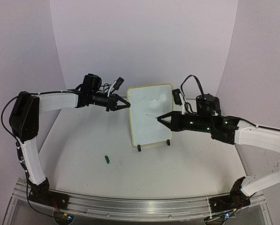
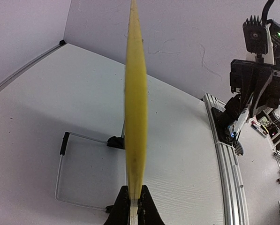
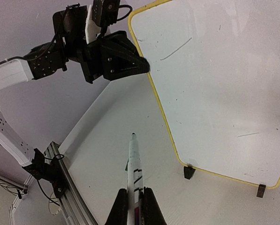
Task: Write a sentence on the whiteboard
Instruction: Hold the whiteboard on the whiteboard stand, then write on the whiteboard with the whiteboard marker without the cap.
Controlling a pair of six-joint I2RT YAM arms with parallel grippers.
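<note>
The whiteboard stands upright on two black feet at the table's middle, its yellow frame showing. It bears only a few faint stray strokes; no green sentence shows on it. My left gripper is shut on the board's upper left edge, seen edge-on as a yellow strip between its jaws. My right gripper is shut on a slim white marker, uncapped, tip pointing toward the board face. In the right wrist view the tip stands apart from the board.
The marker's green cap lies on the table, in front and left of the board. A thin wire stand shows behind the board. An aluminium rail runs along the near edge. Purple walls close the back and sides.
</note>
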